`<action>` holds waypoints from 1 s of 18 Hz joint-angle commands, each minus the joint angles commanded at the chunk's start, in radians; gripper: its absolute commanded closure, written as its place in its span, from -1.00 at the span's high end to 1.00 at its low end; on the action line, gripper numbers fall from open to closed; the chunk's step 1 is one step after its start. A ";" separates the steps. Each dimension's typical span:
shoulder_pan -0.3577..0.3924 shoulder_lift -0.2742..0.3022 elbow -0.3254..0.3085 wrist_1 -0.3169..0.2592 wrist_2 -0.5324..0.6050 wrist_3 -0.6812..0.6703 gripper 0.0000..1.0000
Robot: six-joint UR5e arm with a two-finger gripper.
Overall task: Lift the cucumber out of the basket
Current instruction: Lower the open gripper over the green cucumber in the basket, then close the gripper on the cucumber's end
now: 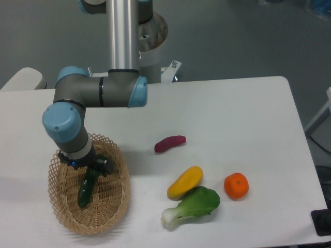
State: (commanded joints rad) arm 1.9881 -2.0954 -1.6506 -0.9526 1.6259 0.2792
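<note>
Camera view — arm (70,132) hides cucumber (86,188) top; bok choy (194,205) apart.

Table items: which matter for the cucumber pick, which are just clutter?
Job: cucumber, lying in the basket; gripper down over the cucumber's upper end.

Clutter: purple vegetable, yellow fruit, bok choy, orange.

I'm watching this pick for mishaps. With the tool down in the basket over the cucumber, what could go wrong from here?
The tool sits over the upper end of the cucumber, not its middle, so the cucumber may tilt or slip when lifted. The tool also sits low inside the light wicker basket, near its rim, so it might snag the weave and drag or lift the basket. Whether the tool has closed cannot be seen.
</note>
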 joint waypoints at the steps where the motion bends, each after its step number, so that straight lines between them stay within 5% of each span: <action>1: -0.003 -0.002 -0.002 0.008 0.000 0.000 1.00; 9: -0.011 -0.008 -0.008 0.011 0.002 -0.003 0.99; 11: -0.011 -0.008 -0.008 0.015 0.006 0.003 0.11; 13: -0.011 -0.006 -0.003 0.015 0.006 0.020 -0.45; 15: -0.011 -0.006 -0.002 0.015 0.006 0.029 -0.68; 18: -0.009 -0.002 0.009 0.015 0.006 0.031 -0.73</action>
State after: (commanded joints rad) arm 1.9788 -2.0970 -1.6414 -0.9373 1.6322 0.3099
